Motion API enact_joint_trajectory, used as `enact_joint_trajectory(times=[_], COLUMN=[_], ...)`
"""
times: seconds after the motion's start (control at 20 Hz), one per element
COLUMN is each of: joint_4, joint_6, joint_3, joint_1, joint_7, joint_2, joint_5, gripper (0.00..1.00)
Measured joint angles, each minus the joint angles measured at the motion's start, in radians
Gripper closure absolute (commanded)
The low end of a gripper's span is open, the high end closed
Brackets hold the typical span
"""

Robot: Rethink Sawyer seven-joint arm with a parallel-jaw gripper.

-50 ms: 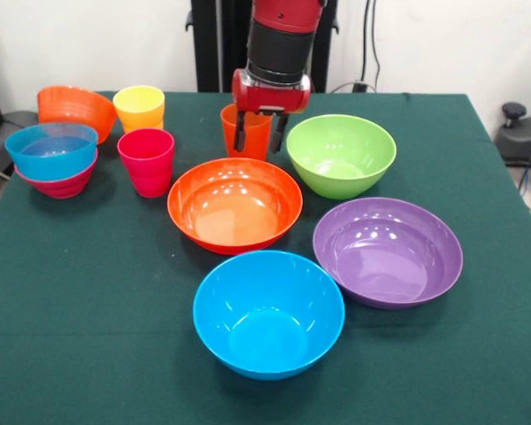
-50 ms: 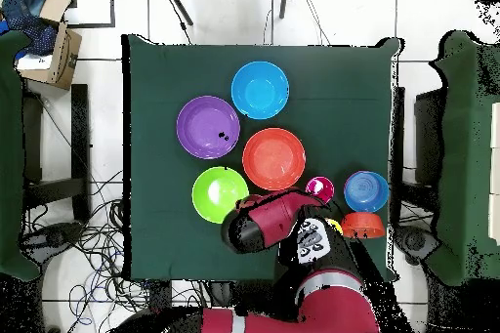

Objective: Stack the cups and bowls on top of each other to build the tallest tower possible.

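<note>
Front view. We see the arm [image 1: 281,40] coming down from above, with the gripper [image 1: 260,135] lowered over the orange cup [image 1: 245,133]. Its dark fingers [image 1: 241,131] stand spread, one over the cup's front wall and the other at its right rim; we cannot tell whether either touches the cup. Just right of the gripper stands the lime green bowl [image 1: 341,155]. Directly in front of it sits the large orange bowl [image 1: 234,204], and nearer still to the camera the blue bowl [image 1: 268,312]. The purple bowl [image 1: 388,251] lies to the front right. Left of the gripper stand the yellow cup [image 1: 140,107] and, just before it, the red-pink cup [image 1: 146,161]. Farther left is the translucent orange bowl [image 1: 75,110]. At far left the translucent blue bowl [image 1: 52,150] is nested in the magenta bowl [image 1: 57,183], the only stacked pair on the green table [image 1: 88,292]. All the bowls and cups stand upright, mouths up, except the translucent orange bowl, which is tipped on its side.

Overhead view. The arm [image 2: 278,222] hides the gripper and the orange cup. Around the arm's end we log the lime green bowl [image 2: 219,194], large orange bowl [image 2: 273,158], purple bowl [image 2: 208,127] and blue bowl [image 2: 260,90]. The red-pink cup [image 2: 319,189], translucent blue bowl [image 2: 365,190] and translucent orange bowl [image 2: 362,224] lie on its other side.
</note>
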Motion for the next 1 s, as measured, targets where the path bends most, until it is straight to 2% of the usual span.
enact_joint_trajectory(times=[1.0], joint_4=[0.046], joint_6=[0.000], joint_3=[0.074], joint_1=[-0.061], joint_7=[0.000], joint_2=[-0.061], joint_5=[0.000], gripper=[0.00])
